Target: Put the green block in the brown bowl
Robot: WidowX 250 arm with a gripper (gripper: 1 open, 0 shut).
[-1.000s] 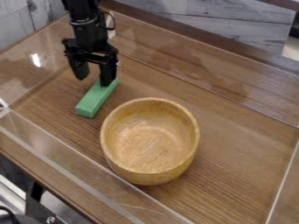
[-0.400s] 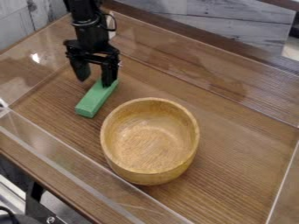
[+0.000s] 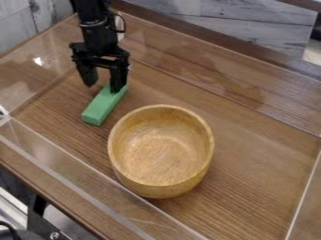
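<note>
Wood-grain table (image 3: 251,103): spread-fingered, empty gripper (image 3: 100,81) has its right finger at the green block's (image 3: 104,104) upper end (long axis running lower-left), brown bowl (image 3: 160,150) lower right.

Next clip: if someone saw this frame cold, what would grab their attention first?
The round light-brown wooden bowl dominates, sitting empty in the lower middle of the wood-grain table. Next is the flat bright green rectangular block, lying on the table just off the bowl's upper-left rim. Partly over the block's far end, the black gripper points down with its jaws open.
</note>
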